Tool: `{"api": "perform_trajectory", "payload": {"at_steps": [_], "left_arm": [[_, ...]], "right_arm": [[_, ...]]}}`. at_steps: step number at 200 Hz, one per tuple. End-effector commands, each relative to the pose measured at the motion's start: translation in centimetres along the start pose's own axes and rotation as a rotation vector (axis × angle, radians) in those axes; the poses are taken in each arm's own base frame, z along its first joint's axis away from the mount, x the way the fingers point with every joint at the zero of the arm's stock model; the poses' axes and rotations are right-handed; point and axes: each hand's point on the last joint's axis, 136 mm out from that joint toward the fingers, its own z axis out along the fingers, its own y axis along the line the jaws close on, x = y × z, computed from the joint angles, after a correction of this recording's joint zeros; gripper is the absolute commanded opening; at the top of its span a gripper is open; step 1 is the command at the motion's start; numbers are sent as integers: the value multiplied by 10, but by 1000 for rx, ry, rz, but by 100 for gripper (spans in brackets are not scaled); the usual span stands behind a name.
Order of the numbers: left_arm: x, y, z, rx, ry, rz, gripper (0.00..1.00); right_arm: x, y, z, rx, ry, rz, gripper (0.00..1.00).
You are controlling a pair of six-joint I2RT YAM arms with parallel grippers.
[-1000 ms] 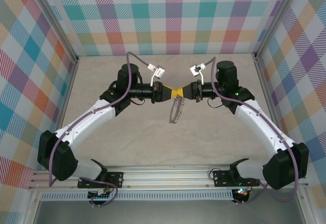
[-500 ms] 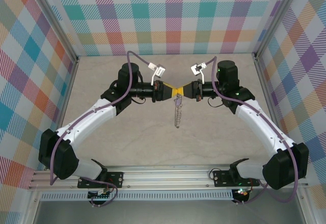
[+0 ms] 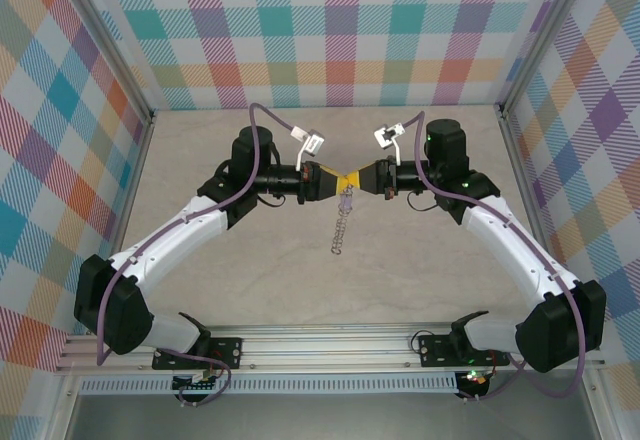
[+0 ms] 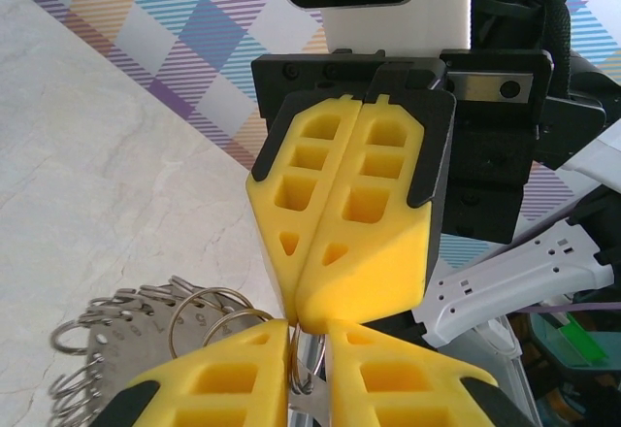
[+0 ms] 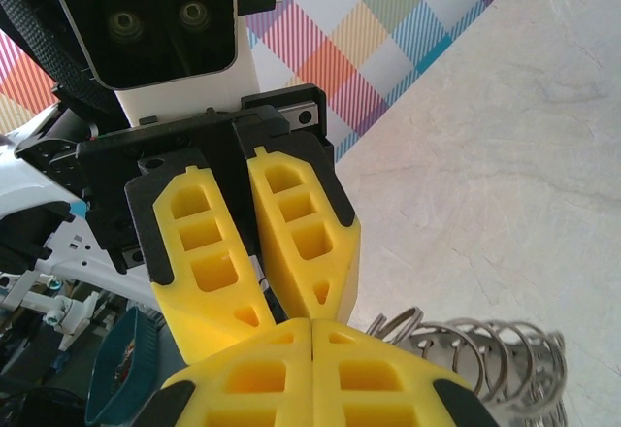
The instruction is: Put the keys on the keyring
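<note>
Evidently threading is in hand: the keyring (image 3: pixel 342 224), a thin silvery hoop fringed with wire loops, hangs above the table (image 3: pixel 240 260), its wire pinched in the right fingers beside the nearly closed left ones (image 4: pixel 223 374). Right fingers (image 5: pixel 252 378), ribbed yellow wedges, press fully together tip-to-tip against them; any key there is hidden. Next, the left fingers likely close on the keyring and the right ones let go.
</note>
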Motion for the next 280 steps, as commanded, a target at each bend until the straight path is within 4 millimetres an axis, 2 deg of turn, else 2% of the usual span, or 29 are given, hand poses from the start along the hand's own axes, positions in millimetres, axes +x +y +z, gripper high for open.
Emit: {"api": "perform_trajectory", "payload": {"at_steps": [1,43,76,105,127,144,179,199,231,280], "left_arm": [[-4,-20,-1,69,-11,45,14],[0,-24,4,90,1,51,0],[-1,-22,7,57,-22,45,0],[-12,-16,0,-12,-113,42,0],[-17,-20,-7,-25,-169,49,0],[-20,-25,-13,-23,-202,57,0],[-23,-34,-23,-22,-250,88,0],[-23,-38,-27,-15,-272,107,0],[-26,-45,-31,4,-291,126,0],[-31,-50,-27,50,-294,127,0]], "right_arm": [[-4,5,-1,-20,-19,-37,0],[-6,5,0,-25,-24,-31,0],[-11,8,-2,-16,-45,-27,0],[-20,15,-15,38,-100,-52,39],[-23,20,-31,85,-151,-73,45],[-22,16,-41,132,-203,-70,47],[-6,-12,-58,286,-317,-31,55],[7,-19,-59,294,-342,-12,56],[25,-15,-57,260,-349,-31,57],[37,-3,-46,214,-335,-79,60]]}}
